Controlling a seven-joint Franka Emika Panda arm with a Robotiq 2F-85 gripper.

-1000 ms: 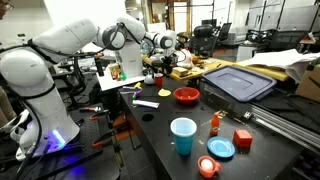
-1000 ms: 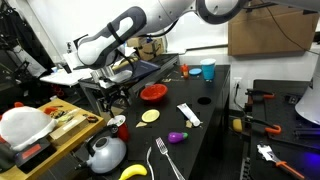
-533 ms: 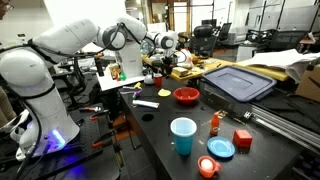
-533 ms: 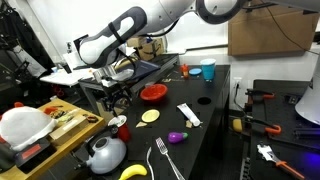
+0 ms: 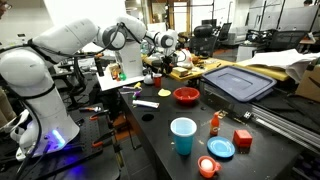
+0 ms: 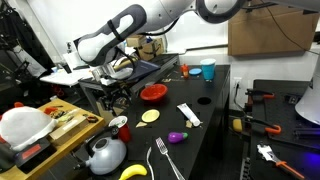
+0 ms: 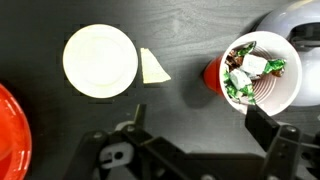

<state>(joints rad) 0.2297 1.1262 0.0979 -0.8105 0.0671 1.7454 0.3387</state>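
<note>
My fingers (image 7: 270, 138) are wide open, holding nothing, and hover over the black table (image 7: 190, 25). The pale yellow wedge piece (image 7: 153, 67) lies just beside the pale yellow round flat disc (image 7: 100, 62). The red paper cup of wrapped candies (image 7: 255, 72) stands nearest. The red plastic bowl (image 7: 8, 135) is at the frame edge.

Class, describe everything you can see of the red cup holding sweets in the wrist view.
The red cup stands upright on the black table, seen from above: round rim, red outside, white inside, seemingly plastic or paper. It holds several wrapped sweets in green, white and brown. The pale wedge lies apart from it; whether the grey kettle touches it cannot be told. The open gripper hovers with one finger right at the cup's rim.
</note>
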